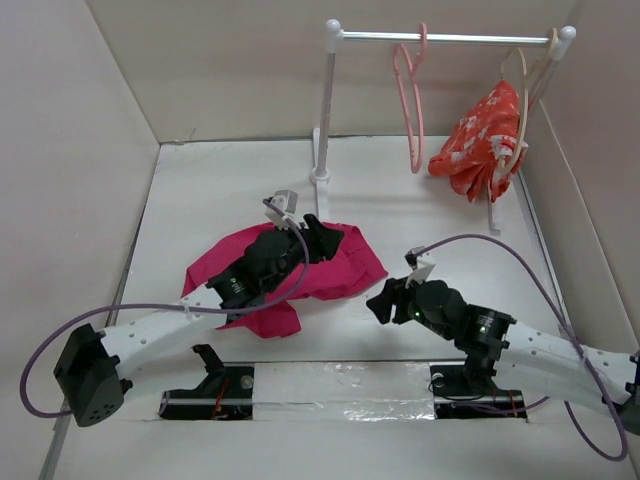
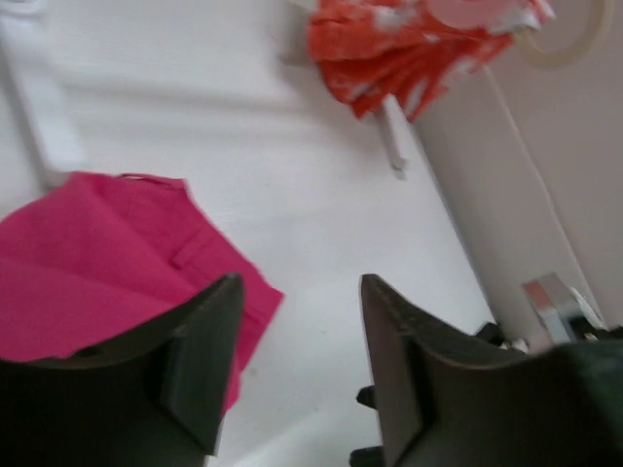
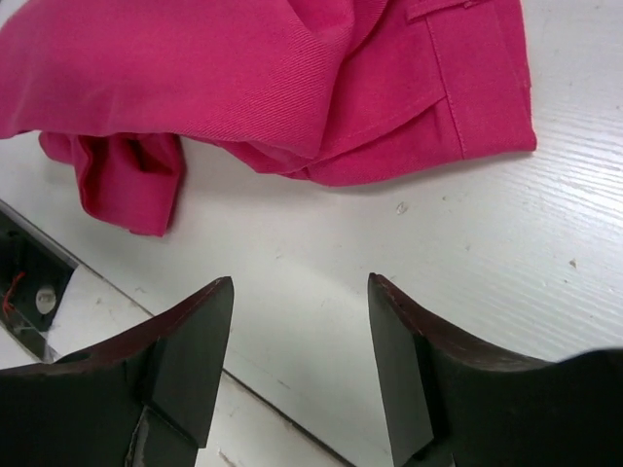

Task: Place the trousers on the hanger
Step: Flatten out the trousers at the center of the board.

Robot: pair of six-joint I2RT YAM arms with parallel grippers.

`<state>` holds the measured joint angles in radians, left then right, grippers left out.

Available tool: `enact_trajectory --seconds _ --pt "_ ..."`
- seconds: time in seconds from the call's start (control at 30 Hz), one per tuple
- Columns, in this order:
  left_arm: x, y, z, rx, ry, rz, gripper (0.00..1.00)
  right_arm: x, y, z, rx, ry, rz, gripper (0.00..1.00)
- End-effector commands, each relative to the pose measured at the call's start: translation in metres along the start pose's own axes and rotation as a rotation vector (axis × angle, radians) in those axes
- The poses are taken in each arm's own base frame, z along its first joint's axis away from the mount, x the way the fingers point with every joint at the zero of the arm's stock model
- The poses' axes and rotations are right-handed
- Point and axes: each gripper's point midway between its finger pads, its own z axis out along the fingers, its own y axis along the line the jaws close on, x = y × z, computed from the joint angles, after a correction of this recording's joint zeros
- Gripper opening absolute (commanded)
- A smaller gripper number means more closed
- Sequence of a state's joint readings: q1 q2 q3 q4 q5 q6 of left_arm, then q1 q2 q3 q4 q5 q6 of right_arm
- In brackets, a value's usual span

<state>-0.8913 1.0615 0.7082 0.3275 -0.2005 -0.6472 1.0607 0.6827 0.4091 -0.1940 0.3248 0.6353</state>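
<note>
The magenta-pink trousers lie crumpled on the white table, left of centre. My left gripper hovers over their far right part, open and empty. In the left wrist view the trousers lie to the left of my open left gripper. My right gripper is open and empty, just right of the trousers' near corner. In the right wrist view the trousers lie ahead of my right gripper. The salmon-pink hanger hangs by its hook on the rail at the back, bare.
A white clothes rack stands at the back, with a metal rail. A red-orange floral garment hangs on a beige hanger at the rail's right end; it also shows in the left wrist view. Walls close in on the left, the back and the right.
</note>
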Motion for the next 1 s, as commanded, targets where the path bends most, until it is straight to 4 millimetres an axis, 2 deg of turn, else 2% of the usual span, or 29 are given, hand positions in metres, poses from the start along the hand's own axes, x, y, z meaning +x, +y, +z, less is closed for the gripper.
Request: enact_trajectory --seconds 0.0,0.03,0.07,0.1,0.13,0.17,0.2,0.27,0.3,0.5,0.53,0.57,0.6,0.63,0.67,0.7,0.73,0.8,0.83,0.9,0.97 --pt "-0.005 0.075 -0.028 -0.338 -0.108 -0.018 0.54 -0.016 0.019 0.015 -0.057 -0.064 -0.007 0.64" --pt "-0.010 0.078 -0.042 -0.335 -0.138 -0.063 0.56 -0.024 0.026 0.019 -0.074 -0.091 -0.002 0.65" --pt "-0.005 0.086 -0.050 -0.347 -0.140 -0.088 0.58 -0.025 0.029 0.023 -0.075 -0.090 -0.011 0.65" --pt "0.013 0.105 -0.060 -0.396 -0.114 -0.116 0.63 -0.017 0.027 0.033 -0.059 -0.060 -0.046 0.65" --pt "0.005 0.103 -0.070 -0.373 -0.148 -0.157 0.64 -0.018 0.033 0.038 -0.079 -0.054 -0.057 0.65" --pt "0.009 0.109 -0.078 -0.392 -0.142 -0.169 0.66 -0.022 0.041 0.042 -0.088 -0.052 -0.063 0.65" --pt "0.018 0.121 -0.086 -0.433 -0.119 -0.163 0.68 -0.010 0.039 0.053 -0.069 -0.002 -0.096 0.65" --pt "0.017 0.121 -0.098 -0.434 -0.124 -0.207 0.69 -0.013 0.048 0.064 -0.075 0.008 -0.106 0.65" --pt "0.023 0.128 -0.105 -0.468 -0.098 -0.202 0.69 -0.006 0.043 0.074 -0.046 0.026 -0.120 0.65" --pt "0.039 0.138 -0.119 -0.527 -0.017 -0.216 0.71 -0.030 0.031 0.104 0.050 -0.081 -0.106 0.61" --pt "0.040 0.140 -0.121 -0.537 -0.013 -0.217 0.71 -0.039 0.039 0.108 0.040 -0.102 -0.101 0.60" --pt "0.038 0.138 -0.124 -0.529 -0.016 -0.231 0.72 -0.040 0.034 0.115 0.064 -0.102 -0.106 0.59" --pt "0.039 0.137 -0.127 -0.520 -0.005 -0.231 0.73 -0.043 0.032 0.119 0.079 -0.111 -0.124 0.57" --pt "0.037 0.136 -0.130 -0.504 -0.013 -0.237 0.74 -0.054 0.033 0.122 0.104 -0.143 -0.125 0.49" --pt "0.040 0.140 -0.134 -0.519 -0.005 -0.228 0.75 -0.057 0.025 0.125 0.158 -0.156 -0.134 0.44" --pt "0.041 0.143 -0.137 -0.534 0.000 -0.225 0.75 -0.062 0.025 0.125 0.169 -0.173 -0.135 0.39" --pt "0.042 0.145 -0.138 -0.543 0.002 -0.224 0.76 -0.069 0.022 0.125 0.189 -0.189 -0.134 0.26" --pt "0.047 0.141 -0.137 -0.528 0.023 -0.221 0.78 -0.089 0.023 0.120 0.204 -0.231 -0.130 0.14" --pt "0.049 0.142 -0.136 -0.535 0.032 -0.215 0.79 -0.093 0.023 0.117 0.212 -0.234 -0.137 0.07" --pt "0.054 0.146 -0.134 -0.566 0.056 -0.197 0.80 -0.110 0.023 0.108 0.216 -0.262 -0.135 0.03" --pt "0.061 0.151 -0.133 -0.592 0.076 -0.185 0.81 -0.116 0.008 0.100 0.279 -0.266 -0.135 0.00"
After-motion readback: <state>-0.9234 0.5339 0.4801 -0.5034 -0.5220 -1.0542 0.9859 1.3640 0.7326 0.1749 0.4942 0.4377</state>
